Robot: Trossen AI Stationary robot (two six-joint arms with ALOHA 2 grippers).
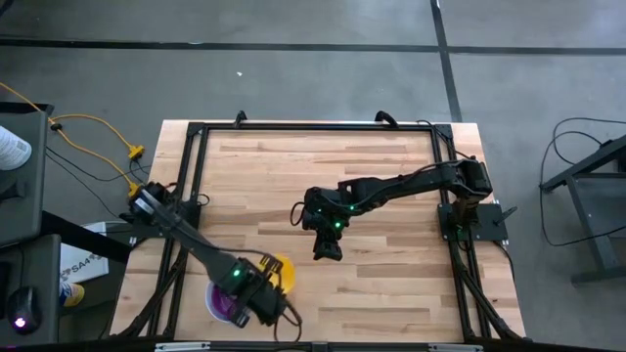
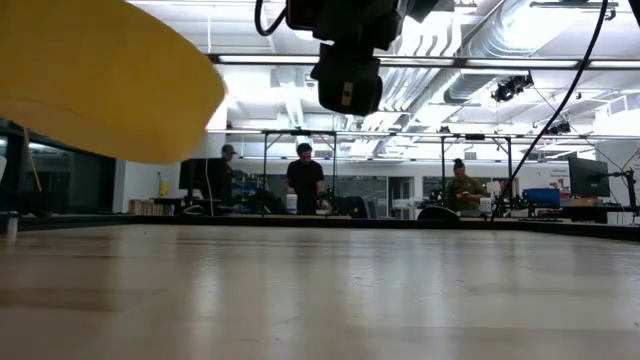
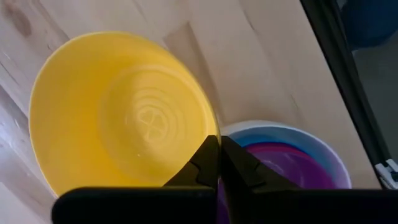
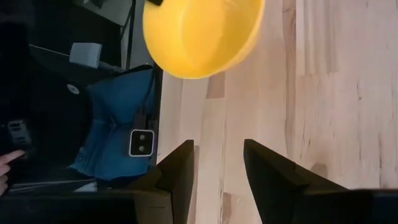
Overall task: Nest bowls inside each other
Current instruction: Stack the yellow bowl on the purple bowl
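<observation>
My left gripper [image 1: 262, 295] hovers near the table's near-left corner, shut on a yellow bowl [image 3: 118, 112], which also shows in the high view [image 1: 281, 268] and fills the low view's upper left [image 2: 100, 70]. Just beside it on the wood sits a stack: a purple bowl [image 3: 292, 169] inside a blue bowl [image 3: 264, 138] inside a white bowl [image 3: 281, 127]; from above the stack [image 1: 221, 303] is partly hidden by the arm. My right gripper [image 1: 328, 251] hangs open over the table's middle, holding nothing; the right wrist view shows its fingers apart [image 4: 217, 149]. My left gripper grips the yellow bowl by its rim [image 3: 210, 132], on the side nearest the stack, with one finger inside the bowl and one outside. The fingers come from above, pointing down. The bowl hangs tilted, lifted clear of the table.
Black frame rails [image 1: 186, 196] run along the table's left, far and right sides. The stack stands close to the near edge. Bare wood [image 1: 293, 166] lies across the middle and far half. A blue bag [image 4: 118, 118] sits beyond the table; people stand in the room behind [image 2: 305, 180].
</observation>
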